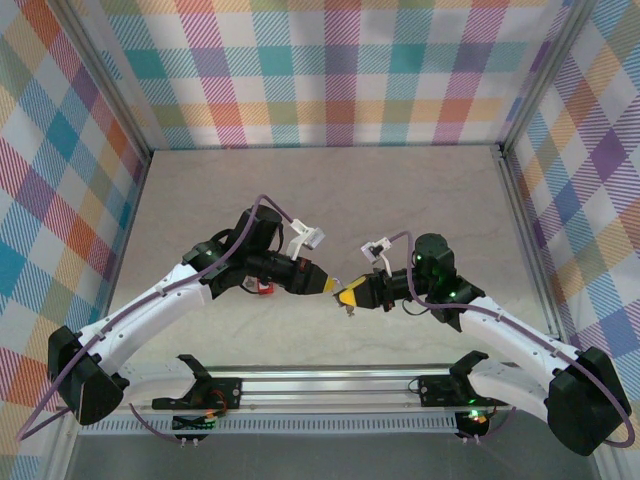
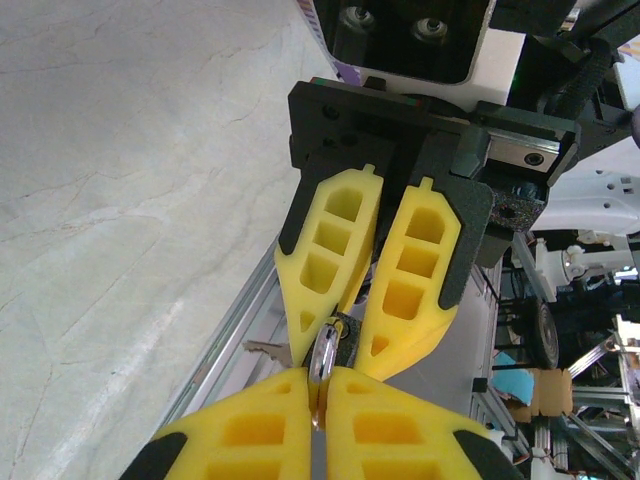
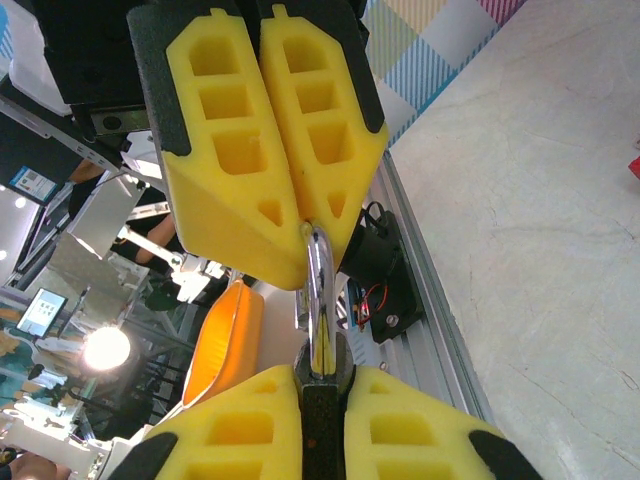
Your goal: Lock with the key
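From above, both arms meet over the middle of the surface (image 1: 330, 200), nearer the near edge than the far wall. The left tool (image 1: 328, 284) and right tool (image 1: 350, 296) are tip to tip with the padlock (image 1: 340, 291) carried between them, off the surface. A small red item (image 1: 265, 288) lies under the left arm; what it is, I can't tell. On the left wrist camera, the left tool (image 2: 318, 376) is pressed together on the chrome shackle (image 2: 322, 360). Facing it, the right tool (image 2: 346, 346) pinches the dark lock body, and a metal sliver (image 2: 262, 350) juts out to the left. That could be the key, but it's too small to call. On the right wrist camera it's clearer. The right tool (image 3: 322, 385) is clamped on the padlock's black body (image 3: 322, 425), the shackle (image 3: 318, 290) stands straight up from it, and the left tool (image 3: 305, 240) nips the top of the bow. So I'd say we're at the closing step: lock secured at both ends, with shackle and body about to be driven together. The next move calls for a straight push along the shackle's line, both grips firm and no twist. After that the key needs finding and turning, and whether it already sits in the lock these views don't settle.
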`<state>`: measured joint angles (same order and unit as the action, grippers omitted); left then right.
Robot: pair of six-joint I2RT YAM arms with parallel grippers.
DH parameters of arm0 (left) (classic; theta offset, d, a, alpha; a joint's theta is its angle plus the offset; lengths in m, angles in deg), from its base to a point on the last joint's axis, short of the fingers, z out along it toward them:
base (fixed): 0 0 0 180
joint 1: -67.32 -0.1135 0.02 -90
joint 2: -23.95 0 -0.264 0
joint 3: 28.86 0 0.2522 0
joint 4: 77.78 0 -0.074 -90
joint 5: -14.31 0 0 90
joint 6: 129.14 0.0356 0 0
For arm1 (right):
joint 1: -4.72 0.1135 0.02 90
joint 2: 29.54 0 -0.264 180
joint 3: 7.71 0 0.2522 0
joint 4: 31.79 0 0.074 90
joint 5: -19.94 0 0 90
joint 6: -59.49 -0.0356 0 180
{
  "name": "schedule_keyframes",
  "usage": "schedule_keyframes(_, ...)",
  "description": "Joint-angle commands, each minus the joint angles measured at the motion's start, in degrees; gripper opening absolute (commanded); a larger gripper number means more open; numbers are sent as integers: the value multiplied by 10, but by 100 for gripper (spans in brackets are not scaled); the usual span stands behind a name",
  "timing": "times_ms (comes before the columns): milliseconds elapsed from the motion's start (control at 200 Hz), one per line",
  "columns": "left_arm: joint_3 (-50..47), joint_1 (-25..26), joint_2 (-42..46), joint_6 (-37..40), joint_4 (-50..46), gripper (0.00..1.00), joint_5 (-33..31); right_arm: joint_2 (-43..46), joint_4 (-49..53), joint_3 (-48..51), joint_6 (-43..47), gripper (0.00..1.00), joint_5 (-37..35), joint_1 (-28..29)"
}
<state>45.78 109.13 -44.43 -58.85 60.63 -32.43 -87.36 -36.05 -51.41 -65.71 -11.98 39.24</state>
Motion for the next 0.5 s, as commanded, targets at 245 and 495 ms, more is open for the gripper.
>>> schedule_keyframes(245,-13,-8,4,5,20,1,9,3,-57,1,-18,0,38,0)
schedule_keyframes(495,-22,-9,5,15,21,0,3,-2,-78,1,-37,0,45,0)
